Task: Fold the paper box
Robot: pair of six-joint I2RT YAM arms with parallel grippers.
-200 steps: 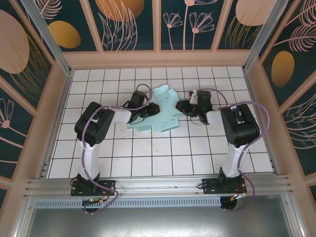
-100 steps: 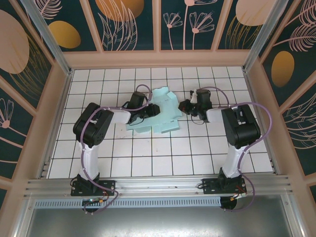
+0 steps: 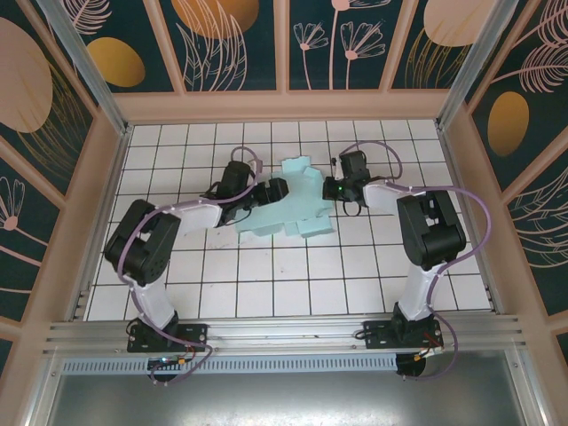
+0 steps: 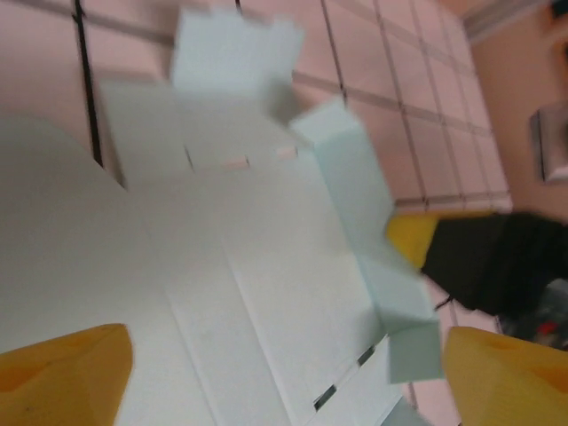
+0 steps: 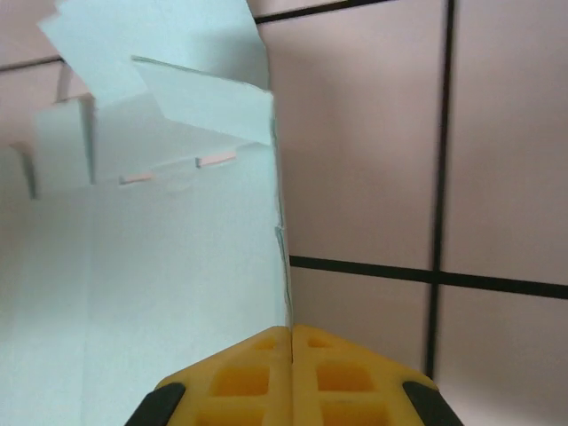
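Two tools flank the pale light-blue thin-card paper box (image 3: 297,200), a flat die-cut sheet lying on the white tiled desk (image 3: 266,275). The left tool (image 3: 277,189) gapes wide over its left part, holding nothing; the right tool (image 5: 291,342) is pinched closed on its right edge.

A robot test cell: tiled table (image 3: 266,293), floral-printed wall panels (image 3: 232,44), aluminium mounting rail (image 3: 284,331).

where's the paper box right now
Top view: the paper box lies on the tiled table just beyond centre, between the left gripper and the right gripper.
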